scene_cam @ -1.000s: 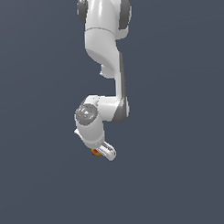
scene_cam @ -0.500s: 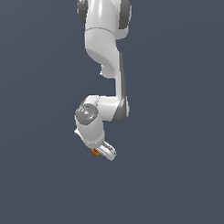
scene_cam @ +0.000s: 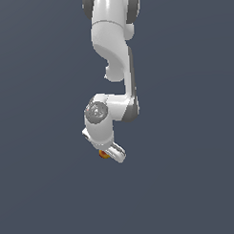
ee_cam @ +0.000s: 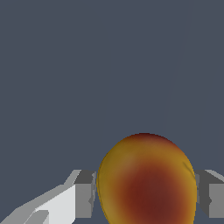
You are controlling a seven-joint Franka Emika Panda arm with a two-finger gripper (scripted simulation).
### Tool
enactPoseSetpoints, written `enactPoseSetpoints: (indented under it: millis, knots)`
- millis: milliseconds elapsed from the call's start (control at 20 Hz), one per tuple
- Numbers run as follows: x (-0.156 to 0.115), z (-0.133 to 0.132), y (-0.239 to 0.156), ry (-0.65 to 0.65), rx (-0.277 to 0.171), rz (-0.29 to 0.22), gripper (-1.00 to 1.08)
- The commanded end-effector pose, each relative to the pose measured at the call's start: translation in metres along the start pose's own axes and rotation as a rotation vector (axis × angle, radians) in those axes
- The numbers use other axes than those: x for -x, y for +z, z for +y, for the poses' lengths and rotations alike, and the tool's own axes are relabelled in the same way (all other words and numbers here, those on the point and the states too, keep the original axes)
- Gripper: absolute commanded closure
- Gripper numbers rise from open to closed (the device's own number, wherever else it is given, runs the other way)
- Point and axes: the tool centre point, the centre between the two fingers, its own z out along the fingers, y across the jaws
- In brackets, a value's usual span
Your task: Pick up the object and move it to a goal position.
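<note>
The small round yellow-orange ball with red patches (ee_cam: 148, 181) is pinched between the pads (ee_cam: 85, 194) of the white tool (scene_cam: 109, 152). Clamping pressure should be maintained and transport toward the goal kept smooth.

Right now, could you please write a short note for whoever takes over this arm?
Gripper: shut on the ball; in the wrist view a grey finger sits at each side of it, pressed against it.
Ball: mottled yellow-orange with a red patch, seen in the exterior view peeking out under the white hand.
Done: the ball is gripped.
Left: carry it to the goal spot; no goal marker shows in either view, and I cannot tell whether the ball is off the ground.
</note>
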Motion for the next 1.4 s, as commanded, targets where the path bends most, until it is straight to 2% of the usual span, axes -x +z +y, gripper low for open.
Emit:
enactPoseSetpoints:
  millis: [0, 300, 1000, 1350]
  knots:
    - [0.011, -0.005, -0.01, -0.001, -0.001, 0.002, 1.08]
    - [0.052, -0.021, -0.042, -0.001, -0.002, 0.001, 1.08]
    - [0.174, -0.071, -0.142, -0.001, -0.001, 0.003, 1.08]
    - [0.216, -0.091, -0.179, -0.001, -0.001, 0.003, 1.08]
